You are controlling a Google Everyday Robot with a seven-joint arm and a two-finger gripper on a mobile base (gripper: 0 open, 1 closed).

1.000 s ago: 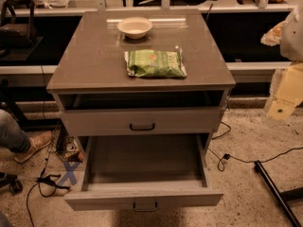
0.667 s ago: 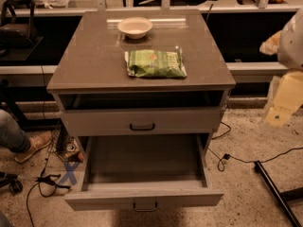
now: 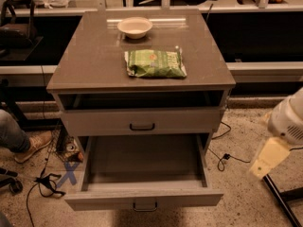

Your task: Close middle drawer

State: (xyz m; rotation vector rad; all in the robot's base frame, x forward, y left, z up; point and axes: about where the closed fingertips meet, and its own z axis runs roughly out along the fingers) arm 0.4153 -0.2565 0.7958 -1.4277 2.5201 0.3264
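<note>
Grey wood-grain front of the middle drawer (image 3: 99, 198) is nearest, pulled far out of the cabinet, and nothing shows in its deep box. It looks stiff and not heavy, so I judge it will slide in with one steady push. The best place is the flat front close to the small dark handle (image 3: 145, 205), in the centre, so it does not twist. To the right, well apart, hangs the hand (image 3: 267, 157); it is wide open. Farther, the worktop (image 3: 90, 65) carries a green packet (image 3: 155, 63) and a bowl (image 3: 135, 27).
</note>
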